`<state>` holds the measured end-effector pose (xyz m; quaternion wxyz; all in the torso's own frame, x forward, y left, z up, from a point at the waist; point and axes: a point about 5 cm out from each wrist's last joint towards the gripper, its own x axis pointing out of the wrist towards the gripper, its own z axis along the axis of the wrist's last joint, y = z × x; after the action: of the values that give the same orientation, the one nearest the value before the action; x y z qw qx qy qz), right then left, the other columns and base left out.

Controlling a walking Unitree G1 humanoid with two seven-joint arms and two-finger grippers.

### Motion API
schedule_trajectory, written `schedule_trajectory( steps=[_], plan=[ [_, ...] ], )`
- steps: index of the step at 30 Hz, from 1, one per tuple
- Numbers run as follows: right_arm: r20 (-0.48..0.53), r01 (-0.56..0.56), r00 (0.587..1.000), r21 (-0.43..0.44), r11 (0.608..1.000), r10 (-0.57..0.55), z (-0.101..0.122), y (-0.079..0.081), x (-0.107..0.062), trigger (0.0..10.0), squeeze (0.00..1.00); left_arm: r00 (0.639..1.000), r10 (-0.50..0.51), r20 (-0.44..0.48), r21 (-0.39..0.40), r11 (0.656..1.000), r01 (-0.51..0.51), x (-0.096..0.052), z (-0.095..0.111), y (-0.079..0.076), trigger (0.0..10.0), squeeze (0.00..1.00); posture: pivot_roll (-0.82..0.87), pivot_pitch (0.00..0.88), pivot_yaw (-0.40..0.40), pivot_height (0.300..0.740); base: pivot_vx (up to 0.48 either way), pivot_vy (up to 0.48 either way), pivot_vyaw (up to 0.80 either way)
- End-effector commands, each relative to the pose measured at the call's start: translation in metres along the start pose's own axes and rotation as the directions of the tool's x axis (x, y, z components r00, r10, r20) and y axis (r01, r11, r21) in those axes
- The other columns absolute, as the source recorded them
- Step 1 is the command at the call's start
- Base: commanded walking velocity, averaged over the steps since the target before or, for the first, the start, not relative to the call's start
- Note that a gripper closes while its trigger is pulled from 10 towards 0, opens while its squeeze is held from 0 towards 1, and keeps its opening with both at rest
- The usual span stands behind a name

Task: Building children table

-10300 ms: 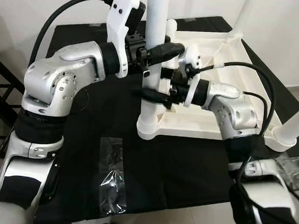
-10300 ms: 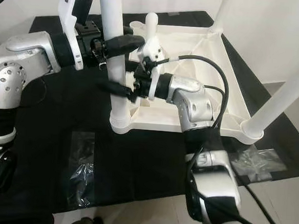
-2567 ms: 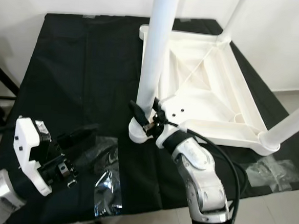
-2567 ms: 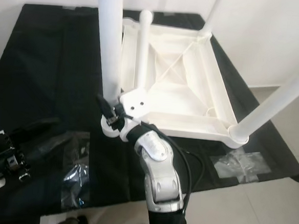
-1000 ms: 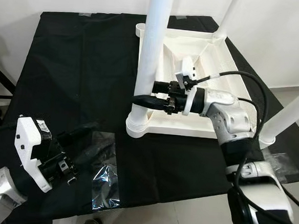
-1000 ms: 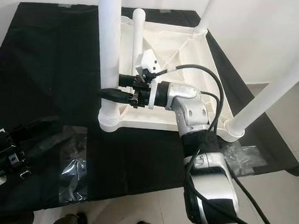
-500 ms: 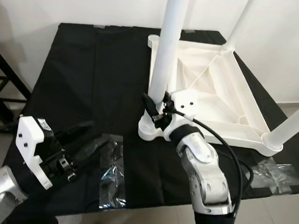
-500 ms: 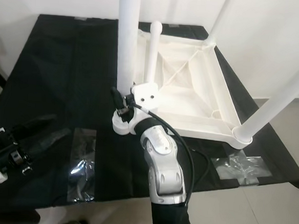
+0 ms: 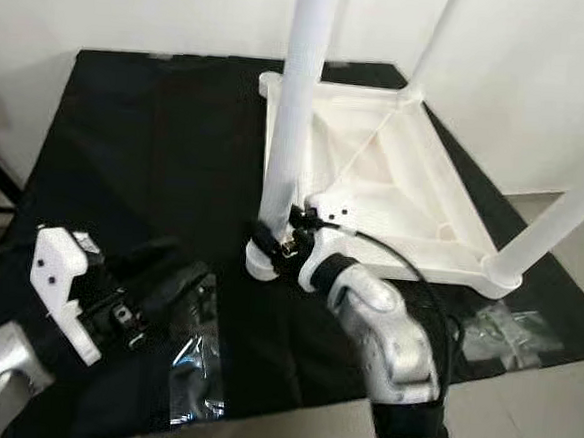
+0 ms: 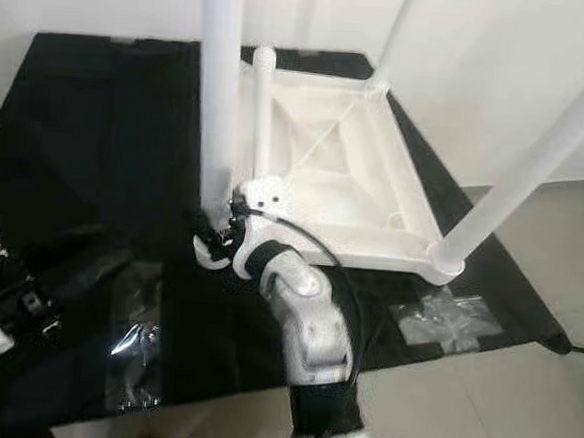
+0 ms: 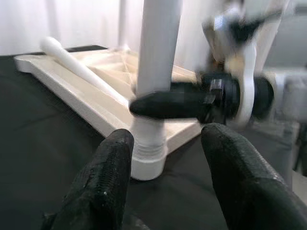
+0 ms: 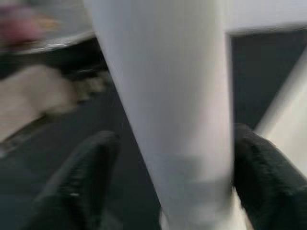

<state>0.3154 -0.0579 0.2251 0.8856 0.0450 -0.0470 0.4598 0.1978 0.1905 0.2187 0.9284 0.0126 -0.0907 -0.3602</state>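
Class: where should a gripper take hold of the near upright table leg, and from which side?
Low on the near leg, just above its socket collar, coming level from the side. It is a smooth, upright round tube, so fingers straddle it, as the right gripper does.

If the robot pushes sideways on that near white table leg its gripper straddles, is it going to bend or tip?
The near leg looks like a rigid plastic tube, so it probably won't bend. It stands in a corner socket of the upturned tabletop, so it may wobble if not fully seated. The right gripper straddles it low, limiting leverage.
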Motion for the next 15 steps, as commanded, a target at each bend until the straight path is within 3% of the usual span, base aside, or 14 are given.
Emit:
schedule_trajectory(
  steps=[1, 2, 3, 6, 9, 10, 15],
  plan=[
    [0.042, -0.164, 0.986, 0.021, 0.986, 0.163, 0.009, 0.005, -0.001, 10.0, 0.95, 1.0, -0.001, -0.004, 0.002, 1.0, 0.001, 0.0, -0.003, 0.0, 10.0, 0.0, 0.04, 0.17, -0.06, 0.74, 0.0, 0.0, 0.0],
    [0.036, -0.281, 0.959, -0.034, 0.959, 0.282, 0.015, 0.004, -0.005, 10.0, 0.0, 1.0, -0.002, -0.004, 0.002, 1.0, 0.002, 0.0, -0.003, 0.0, 10.0, 0.0, 0.04, 0.169, -0.061, 0.74, 0.0, 0.0, 0.0],
    [0.036, -0.281, 0.959, -0.034, 0.959, 0.282, 0.015, 0.004, -0.005, 10.0, 0.0, 1.0, -0.002, -0.004, 0.002, 1.0, 0.002, 0.0, -0.003, 0.0, 10.0, 0.0, 0.04, 0.169, -0.061, 0.74, 0.0, 0.0, 0.0],
    [-0.034, -0.449, 0.893, -0.123, 0.885, 0.449, 0.025, -0.009, -0.009, 10.0, 0.0, 1.0, -0.004, -0.004, 0.001, 1.0, 0.004, 0.001, -0.004, 0.0, 10.0, 0.0, 0.05, 0.168, -0.061, 0.74, 0.0, 0.0, 0.0],
    [-0.058, -0.47, 0.883, -0.129, 0.873, 0.467, 0.025, -0.014, -0.008, 10.0, 0.0, 1.0, -0.004, -0.005, -0.001, 1.0, 0.004, 0.001, -0.004, 0.0, 10.0, 0.0, 0.05, 0.169, -0.062, 0.74, 0.0, 0.0, 0.0],
    [-0.103, -0.531, 0.847, -0.132, 0.837, 0.521, 0.026, -0.022, -0.006, 10.0, 0.0, 1.0, -0.009, -0.009, -0.003, 1.0, 0.009, 0.001, -0.005, 0.001, 10.0, 0.0, 0.07, 0.169, -0.055, 0.74, 0.0, 0.0, 0.0],
    [-0.112, -0.546, 0.837, -0.113, 0.83, 0.535, 0.03, -0.03, -0.001, 10.0, 0.0, 1.0, -0.012, -0.013, -0.004, 1.0, 0.012, 0.001, -0.005, 0.002, 10.0, 0.0, 0.08, 0.172, -0.047, 0.74, 0.0, 0.0, 0.0]
  ],
)
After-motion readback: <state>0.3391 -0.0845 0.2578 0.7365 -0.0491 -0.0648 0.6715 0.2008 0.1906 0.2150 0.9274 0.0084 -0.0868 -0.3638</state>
